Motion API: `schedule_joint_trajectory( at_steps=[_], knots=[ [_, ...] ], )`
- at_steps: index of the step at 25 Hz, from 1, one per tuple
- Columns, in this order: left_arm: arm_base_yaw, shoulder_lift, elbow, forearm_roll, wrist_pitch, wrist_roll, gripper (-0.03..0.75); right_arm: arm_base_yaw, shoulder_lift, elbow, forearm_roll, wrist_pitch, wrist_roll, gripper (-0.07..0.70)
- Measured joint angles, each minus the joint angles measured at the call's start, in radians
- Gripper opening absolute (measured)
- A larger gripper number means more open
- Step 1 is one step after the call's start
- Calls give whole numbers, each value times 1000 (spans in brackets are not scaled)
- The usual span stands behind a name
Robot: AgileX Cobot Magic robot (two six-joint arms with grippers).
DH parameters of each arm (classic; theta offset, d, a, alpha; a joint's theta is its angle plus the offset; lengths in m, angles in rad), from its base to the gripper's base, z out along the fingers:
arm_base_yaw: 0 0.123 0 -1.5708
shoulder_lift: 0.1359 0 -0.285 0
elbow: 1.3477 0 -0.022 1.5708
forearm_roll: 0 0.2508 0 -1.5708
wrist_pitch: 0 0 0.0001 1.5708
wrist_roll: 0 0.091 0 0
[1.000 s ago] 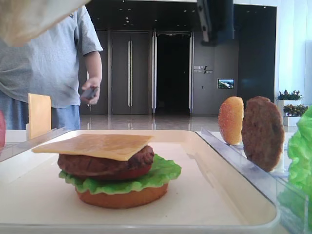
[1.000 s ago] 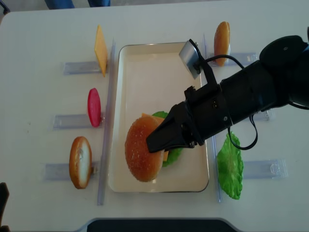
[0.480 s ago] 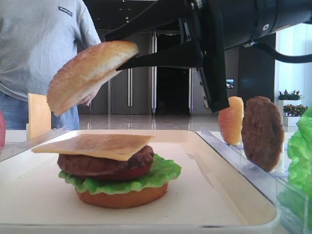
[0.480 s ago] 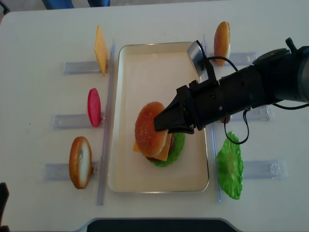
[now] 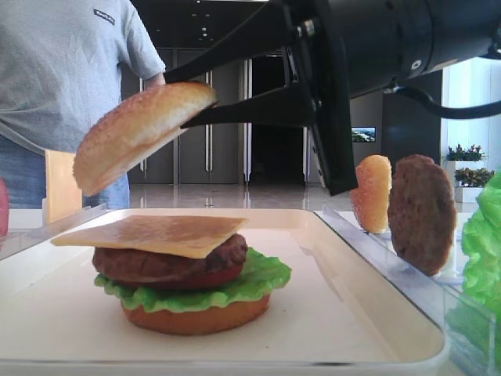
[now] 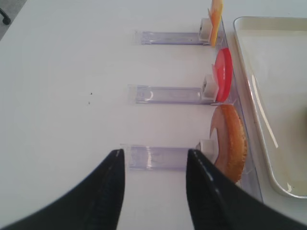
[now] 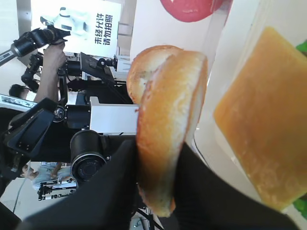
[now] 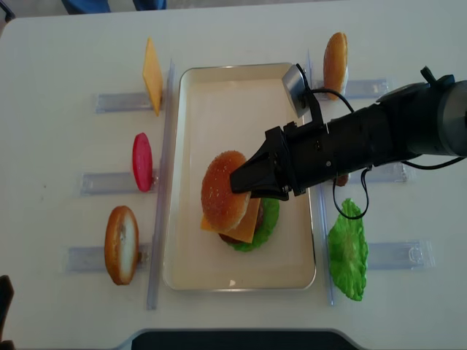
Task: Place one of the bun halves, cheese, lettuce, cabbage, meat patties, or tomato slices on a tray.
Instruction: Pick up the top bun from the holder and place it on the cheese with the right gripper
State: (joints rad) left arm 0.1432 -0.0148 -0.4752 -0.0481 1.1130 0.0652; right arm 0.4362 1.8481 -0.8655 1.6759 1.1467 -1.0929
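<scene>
My right gripper is shut on the sesame-speckled bun crown, one finger on each face of it. The crown hangs tilted a little above the stack, not touching it. On the cream tray the stack's bottom bun carries lettuce, a tomato slice, a meat patty and a cheese slice. My left gripper stands open over bare table left of the tray, nothing between its fingers.
Clear racks flank the tray. On the left stand a cheese slice, a tomato slice and a bun half. On the right are a bun half, a patty and lettuce. A person stands behind the table.
My right gripper has carried the bun crown from the tray's near end to above the stack. In the last half second it has barely shifted. The left gripper shows no earlier frame.
</scene>
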Motion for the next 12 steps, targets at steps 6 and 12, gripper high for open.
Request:
schedule_joint_trajectory(
  at_steps=[6,12],
  knots=[
    [0,0,0,0,0,0,327,0,55,0,0,-8,-4,199],
    [0,0,0,0,0,0,327,0,67,0,-1,-4,-10,199]
  ],
)
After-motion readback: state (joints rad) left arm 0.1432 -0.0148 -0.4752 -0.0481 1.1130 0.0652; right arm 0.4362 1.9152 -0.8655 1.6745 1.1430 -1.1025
